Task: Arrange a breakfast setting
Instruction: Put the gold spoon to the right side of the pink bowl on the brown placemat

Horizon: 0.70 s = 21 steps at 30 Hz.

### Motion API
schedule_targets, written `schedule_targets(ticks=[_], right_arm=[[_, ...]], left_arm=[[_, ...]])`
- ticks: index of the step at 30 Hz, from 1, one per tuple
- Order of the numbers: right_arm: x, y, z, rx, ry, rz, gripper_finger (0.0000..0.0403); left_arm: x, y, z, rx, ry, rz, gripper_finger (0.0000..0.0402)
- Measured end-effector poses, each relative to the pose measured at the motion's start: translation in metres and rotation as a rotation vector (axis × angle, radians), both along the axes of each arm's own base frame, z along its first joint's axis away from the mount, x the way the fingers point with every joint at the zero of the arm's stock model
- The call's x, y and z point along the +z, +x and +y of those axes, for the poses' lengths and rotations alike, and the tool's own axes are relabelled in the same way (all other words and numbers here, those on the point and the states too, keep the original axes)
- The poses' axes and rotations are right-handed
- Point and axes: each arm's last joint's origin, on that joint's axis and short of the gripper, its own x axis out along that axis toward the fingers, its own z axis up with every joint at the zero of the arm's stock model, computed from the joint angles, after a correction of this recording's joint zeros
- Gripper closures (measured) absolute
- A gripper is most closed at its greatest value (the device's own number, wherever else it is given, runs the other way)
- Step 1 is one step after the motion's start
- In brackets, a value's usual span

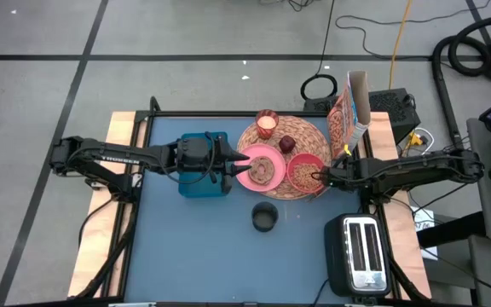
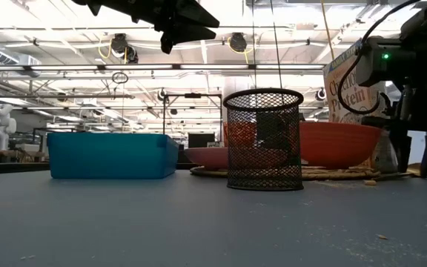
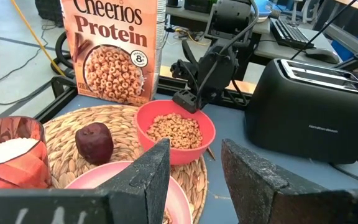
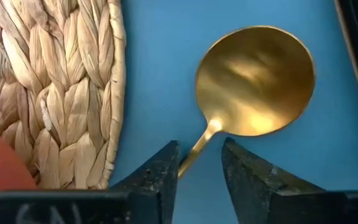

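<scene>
Beside the round woven straw placemat's (image 4: 55, 87) rim, the right gripper (image 4: 201, 163) straddles a gold metal spoon's (image 4: 253, 81) handle, jaws ajar; a shallow pinch could let it slip.

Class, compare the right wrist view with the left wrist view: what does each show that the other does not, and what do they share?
Only the right wrist view shows a gold spoon lying on the blue table beside the mat, its handle between the right gripper's jaws. Only the left wrist view shows the cereal box, the cereal in the bowl, the dark-red fruit, the candle glass, the pink plate and a black toaster. Both show the woven straw mat and the bowl.
</scene>
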Motion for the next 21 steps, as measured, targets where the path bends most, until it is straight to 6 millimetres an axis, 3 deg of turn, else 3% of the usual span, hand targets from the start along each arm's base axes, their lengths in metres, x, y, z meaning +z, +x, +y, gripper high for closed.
schedule_targets(ticks=[12, 21], right_arm=[[0.0, 0.0, 0.0001, 0.025, 0.002, 0.005, 0.036], [-0.0001, 0.0017, 0.0014, 0.135, 0.047, 0.003, 0.0383]], left_arm=[[0.0, 0.0, 0.0, 0.0, 0.0, 0.0, 0.0252], [0.0, 0.0, 0.0001, 0.0, 0.0, 0.0, 0.0252]])
